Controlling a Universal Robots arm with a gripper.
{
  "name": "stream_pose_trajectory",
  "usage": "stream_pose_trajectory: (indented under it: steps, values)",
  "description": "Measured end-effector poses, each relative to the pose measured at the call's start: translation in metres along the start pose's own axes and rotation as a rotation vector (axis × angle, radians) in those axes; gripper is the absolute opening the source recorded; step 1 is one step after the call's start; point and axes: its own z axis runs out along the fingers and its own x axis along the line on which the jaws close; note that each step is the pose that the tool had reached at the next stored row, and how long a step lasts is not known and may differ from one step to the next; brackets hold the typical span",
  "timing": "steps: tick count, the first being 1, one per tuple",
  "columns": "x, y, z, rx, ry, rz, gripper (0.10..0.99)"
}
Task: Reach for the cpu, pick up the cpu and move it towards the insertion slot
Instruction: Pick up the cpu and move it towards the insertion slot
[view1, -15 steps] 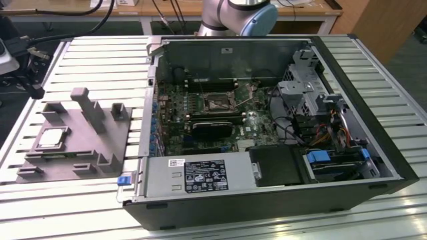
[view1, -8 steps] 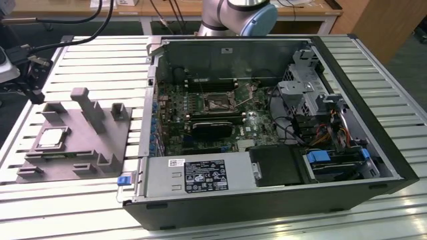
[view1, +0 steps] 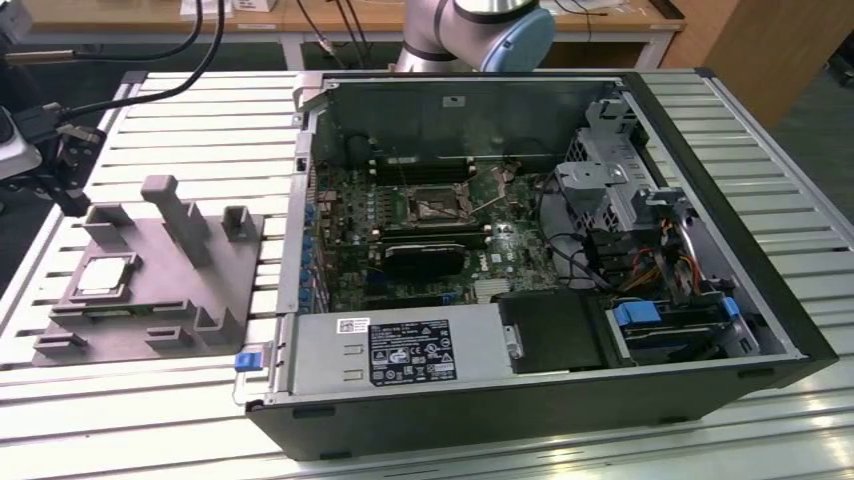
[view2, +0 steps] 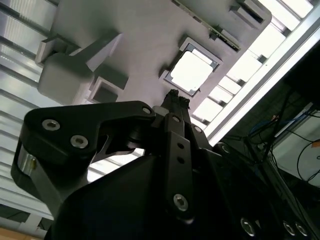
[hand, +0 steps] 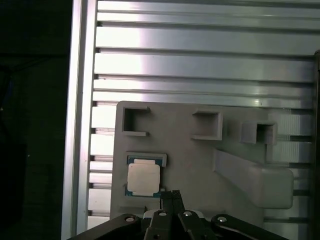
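On the slatted metal table (view1: 200, 110), one grey fixture plate (view1: 160, 292) and one open computer case (view1: 754, 260) are being carried side by side, the plate at nine o'clock of the case in the exterior view. One cpu (view1: 104, 277) is being counted, and it is lying flat in a shallow square recess of the plate, well apart from the one insertion slot (view1: 434, 205), which is sitting on the motherboard (view1: 350, 205) inside the case, toward three o'clock of the plate. One gripper (view2: 174, 96) is being shown in both wrist views, its fingers drawn together with nothing between them; its tips (hand: 170, 195) are being held well above the plate near one corner of the cpu (hand: 143, 179), and they are not touching it. The cpu (view2: 192, 71) is being seen as a small flat square with a bright silver top and a thin bluish rim, lit to a pale glare. The insertion slot is being framed by thin silver metal around a dark centre. One tall slanted post (view1: 171, 215) is rising from the plate among lower grey blocks. The table is being made up of long pale aluminium bars with dark gaps. At twelve o'clock in the exterior view, the arm's base (view1: 481, 30) is standing behind the case, with wooden furniture (view1: 754, 35) and dark cables (view1: 160, 75) around it.
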Motion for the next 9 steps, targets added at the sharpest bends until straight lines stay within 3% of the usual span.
stream_pose_trajectory:
  steps: [9]
  values:
    - [0.0038, -0.0019, 0.0099, 0.000, 0.0001, 0.000, 0.106]
